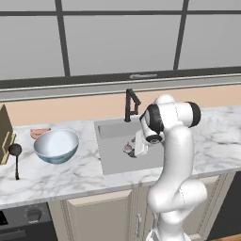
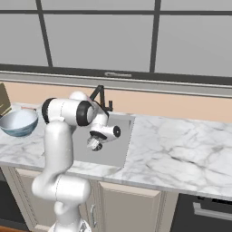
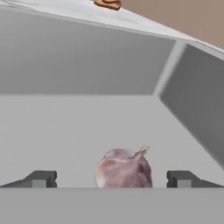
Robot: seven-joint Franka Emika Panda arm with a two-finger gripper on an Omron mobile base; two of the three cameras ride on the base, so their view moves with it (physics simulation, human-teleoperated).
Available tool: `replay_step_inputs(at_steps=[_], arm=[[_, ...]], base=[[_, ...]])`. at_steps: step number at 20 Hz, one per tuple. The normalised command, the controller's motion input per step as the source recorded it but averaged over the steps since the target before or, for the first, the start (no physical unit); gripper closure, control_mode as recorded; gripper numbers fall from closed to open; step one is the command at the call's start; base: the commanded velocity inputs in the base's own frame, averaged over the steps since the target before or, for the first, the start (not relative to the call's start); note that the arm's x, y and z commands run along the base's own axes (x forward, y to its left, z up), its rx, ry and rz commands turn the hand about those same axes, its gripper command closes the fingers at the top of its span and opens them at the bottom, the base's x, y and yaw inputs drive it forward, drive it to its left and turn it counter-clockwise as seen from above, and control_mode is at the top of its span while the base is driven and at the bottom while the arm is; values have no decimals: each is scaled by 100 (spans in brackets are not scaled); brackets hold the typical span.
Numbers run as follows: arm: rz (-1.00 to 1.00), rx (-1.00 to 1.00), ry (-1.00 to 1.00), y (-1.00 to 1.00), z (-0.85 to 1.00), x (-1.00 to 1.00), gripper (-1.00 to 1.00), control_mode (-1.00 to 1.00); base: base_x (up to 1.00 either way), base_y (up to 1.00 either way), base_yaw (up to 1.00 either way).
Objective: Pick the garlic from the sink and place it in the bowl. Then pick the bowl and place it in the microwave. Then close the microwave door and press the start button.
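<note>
Item 1, garlic [image 3: 124, 169]: lying on the floor of the sink [image 1: 113, 157], between my fingertips [image 3: 41, 179] in the hand view. Item 2, gripper [image 3: 111, 179]: spread wide, holding nothing, low inside the basin. Item 3, bowl [image 1: 56, 145]: on the counter left of the sink, well apart. I judge the grasp needs a slightly deeper descent, bulb centred, then a gentle close below its widest part.

white marble counter [image 1: 70, 176] with a sunken grey sink [image 1: 115, 160] carries the bowl [image 1: 56, 146], a black ladle [image 1: 15, 157] (left end).
</note>
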Motion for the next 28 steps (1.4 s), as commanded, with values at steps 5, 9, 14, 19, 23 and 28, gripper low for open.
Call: replay_step_inputs(at_steps=[5, 9, 14, 19, 23, 28], arm=[[3, 0, 0, 21, -39, 29, -100, -100], [4, 0, 0, 21, -39, 24, -100, -100], [1, 1, 0, 4, -1, 16, 100, -100], [-3, 0, 0, 0, 85, -74, 100, -100], [-5, 0, 12, 3, 100, -100, 100, -100], [-6, 0, 17, 9, 100, -100, 100, -100]], base=[[0, 0, 0], [0, 0, 0], [0, 0, 0], [0, 0, 0], [0, 0, 0], [0, 0, 0]])
